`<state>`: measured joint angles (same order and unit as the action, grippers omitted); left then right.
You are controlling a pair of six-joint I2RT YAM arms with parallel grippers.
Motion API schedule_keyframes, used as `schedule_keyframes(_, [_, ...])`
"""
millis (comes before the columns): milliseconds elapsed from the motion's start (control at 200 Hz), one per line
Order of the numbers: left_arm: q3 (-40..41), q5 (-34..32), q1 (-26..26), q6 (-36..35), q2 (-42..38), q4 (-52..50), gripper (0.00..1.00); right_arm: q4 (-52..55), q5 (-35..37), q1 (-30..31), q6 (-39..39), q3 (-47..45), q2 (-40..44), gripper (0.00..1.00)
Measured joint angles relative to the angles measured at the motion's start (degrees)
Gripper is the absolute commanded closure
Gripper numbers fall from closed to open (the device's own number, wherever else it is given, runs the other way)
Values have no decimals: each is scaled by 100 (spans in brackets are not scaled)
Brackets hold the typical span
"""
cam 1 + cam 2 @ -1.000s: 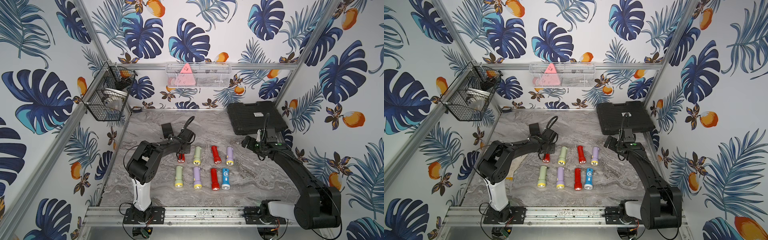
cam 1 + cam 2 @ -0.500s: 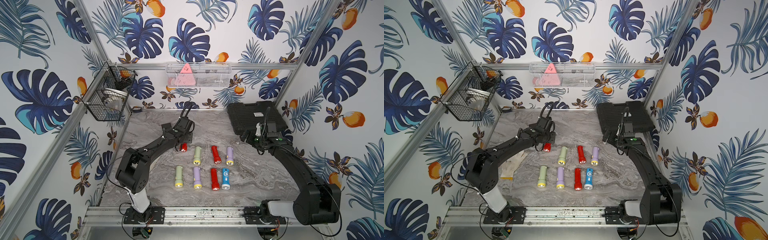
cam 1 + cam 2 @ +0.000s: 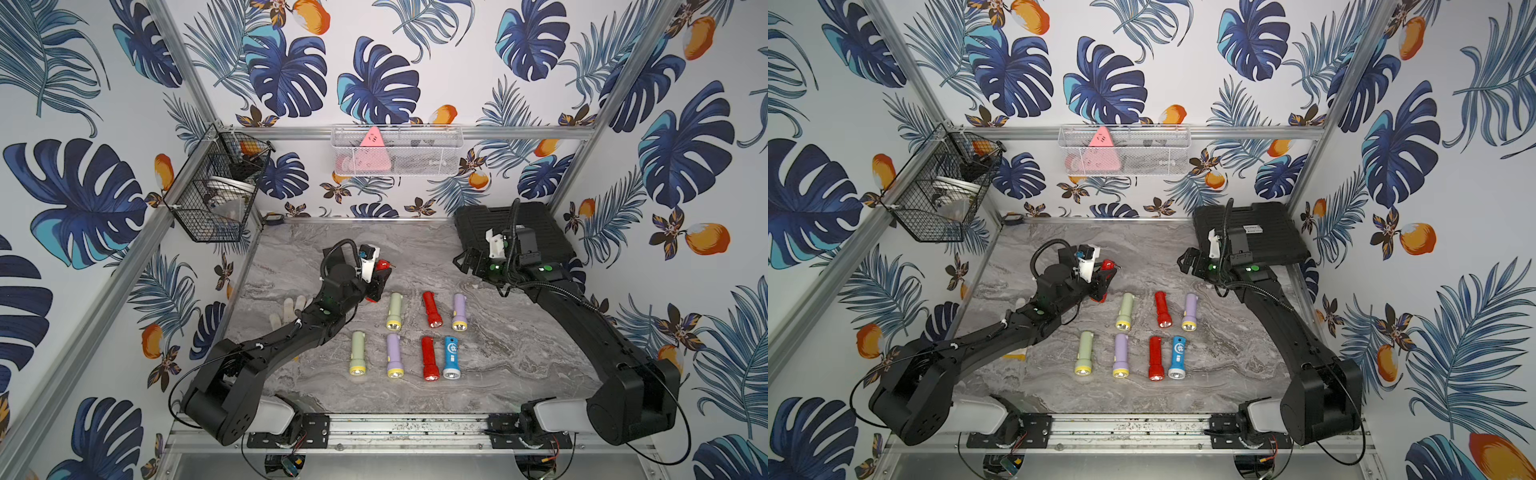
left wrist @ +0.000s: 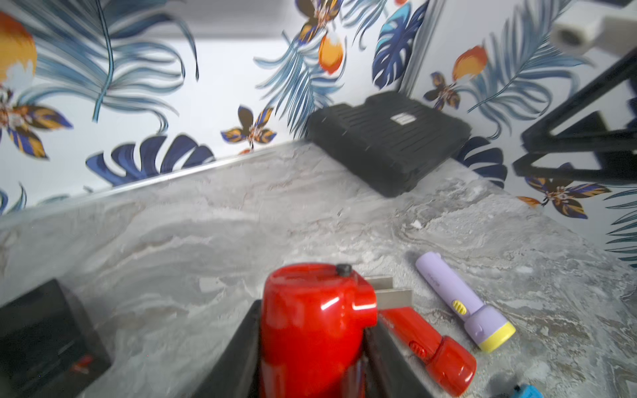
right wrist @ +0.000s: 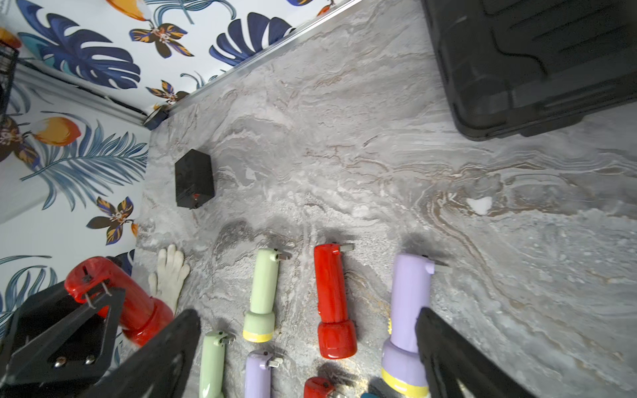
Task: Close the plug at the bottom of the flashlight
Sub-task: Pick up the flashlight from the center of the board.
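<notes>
Most of the job looks undone. On the marble table [image 3: 519, 365] the biggest thing is the black case [image 3: 536, 224] in the far corner, which plays no part here. Next come the arms. The left gripper [image 3: 382, 275] is raised over the far-left part of the table, its jaws clamped tight round the body of the red flashlight [image 3: 382, 264] and holding it clear of the surface. The right gripper [image 3: 465, 262] hangs empty just in front of the case, jaws spread as wide as they go, well apart from the held flashlight.

Seven other flashlights [image 3: 430, 309] lie in two rows on the table between the arms, and a white glove [image 3: 291, 309] lies beside the left arm.

Smallest, and the point of it all, is the plug [image 5: 93, 296]. In the right wrist view its two metal prongs stick out from the bottom end of the red flashlight — open, not folded in. The left wrist view shows the same blades [image 4: 393, 294] jutting sideways from the base.

The pickup seems done, with the bottom end exposed beyond the jaws. What is left, as I judge it, is the closing itself — the free gripper must cross over and press the prongs flat into the base.
</notes>
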<state>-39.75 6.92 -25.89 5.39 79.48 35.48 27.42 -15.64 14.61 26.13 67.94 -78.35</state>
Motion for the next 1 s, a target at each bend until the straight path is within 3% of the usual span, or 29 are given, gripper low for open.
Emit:
schedule_keyframes(140, [575,-214,-46,-264,7,1641,100,-7,-201,297,39,35,118,0])
schedule_keyframes(370, [975,-660,-411,-1255,308,3235,100,-87,-461,643,192,0,269,0])
schedule_keyframes(580, [1040,-1220,-625,-2015,623,3901,100,-319,-874,719,378,-39,234,0])
schedule_keyframes(761, [931,-1399,-691,-2184,857,4118,100,-428,-1152,756,492,50,26,0])
schedule_keyframes(1001, [933,-380,-673,-1589,483,3751,100,-490,-1377,767,26,284,-127,0])
